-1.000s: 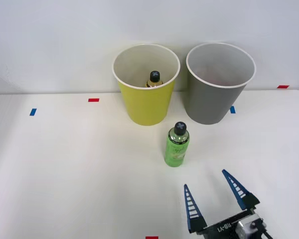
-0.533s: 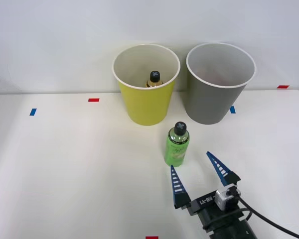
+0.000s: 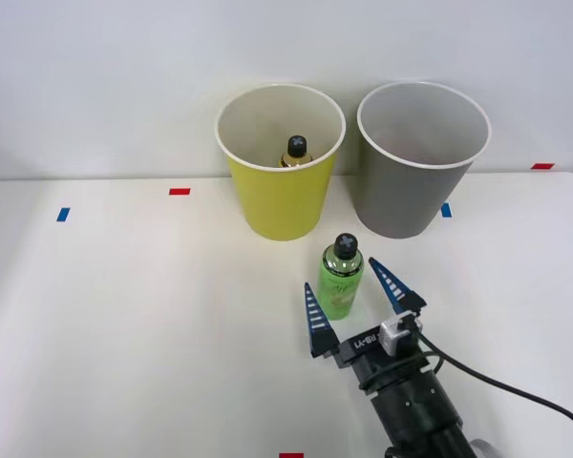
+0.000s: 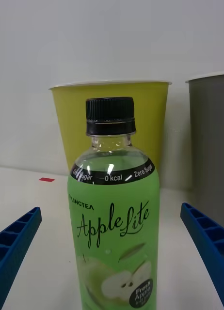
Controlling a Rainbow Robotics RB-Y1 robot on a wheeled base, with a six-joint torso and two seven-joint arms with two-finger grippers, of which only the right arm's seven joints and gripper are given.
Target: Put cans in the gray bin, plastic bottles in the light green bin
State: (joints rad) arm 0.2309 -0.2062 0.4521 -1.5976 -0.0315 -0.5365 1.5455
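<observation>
Front view: the right arm enters from the lower right, and its gripper (image 3: 356, 305) sits low over the white table (image 3: 124, 315) with the blue ribbed fingers (image 3: 314, 322) spread wide apart, holding nothing. The green bottle (image 3: 339, 279) stands upright on the table between the two fingers, a gap showing on each side of it, so neither finger appears to touch it, and the near side of the bottle is in plain view.

In the wrist view the green bottle (image 4: 113, 213) stands straight ahead, black cap on top, its label reading "Apple Lite" over a picture of an apple. One finger (image 4: 15, 242) lies at each lower corner, well clear of the bottle.

Beyond the bottle, nearer the wall, stand the two bins side by side and apart from each other. The lime bin (image 3: 280, 162) is on the left, upright, with the amber bottle (image 3: 295, 153) inside it, only its black cap and shoulders visible above the near rim. The gray bin (image 3: 418, 157) is to its right, upright; its pale inside holds nothing that can be made out.

Small tape marks (image 3: 179, 192), red and blue, lie on the table near the back edge.
</observation>
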